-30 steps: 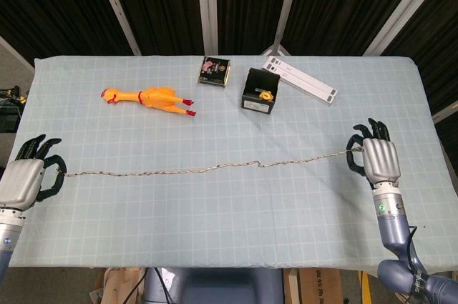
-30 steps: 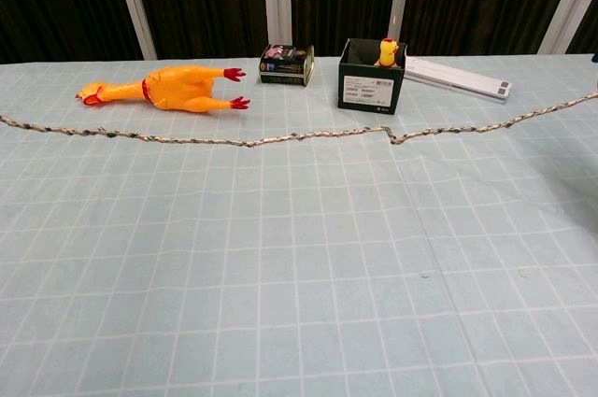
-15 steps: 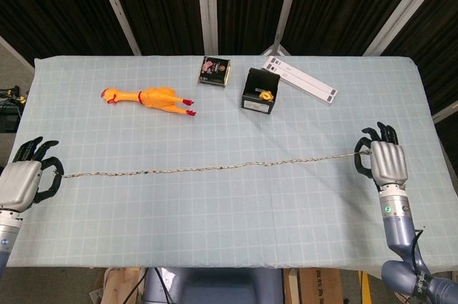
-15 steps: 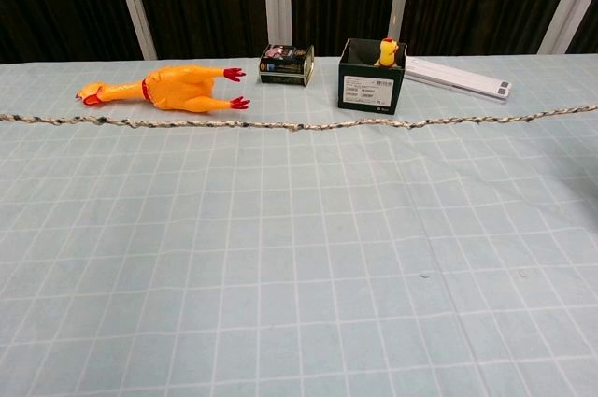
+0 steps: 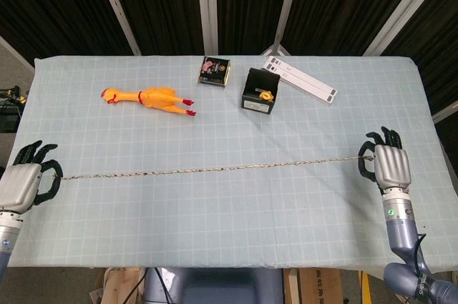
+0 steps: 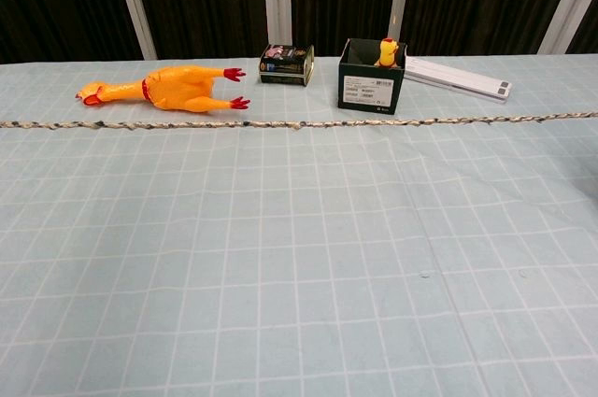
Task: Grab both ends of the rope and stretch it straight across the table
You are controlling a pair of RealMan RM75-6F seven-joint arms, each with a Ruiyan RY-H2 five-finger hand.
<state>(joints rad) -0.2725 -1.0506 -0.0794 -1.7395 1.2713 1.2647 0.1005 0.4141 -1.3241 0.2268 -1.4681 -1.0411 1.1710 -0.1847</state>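
Now the rope (image 5: 207, 169) is held nearly straight above the tabletop (image 5: 229, 232), the left hand (image 5: 25, 179) gripping one end at the left edge and the right hand (image 5: 386, 164) the other at the right edge, so even, level tension should finish the stretch.

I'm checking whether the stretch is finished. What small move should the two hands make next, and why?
Probably just hold tension, or at most ease the hands apart a touch. The rope runs nearly straight across the table from the left hand to the right hand, each gripping an end near its table edge. Only faint waviness remains, so little pull seems needed.
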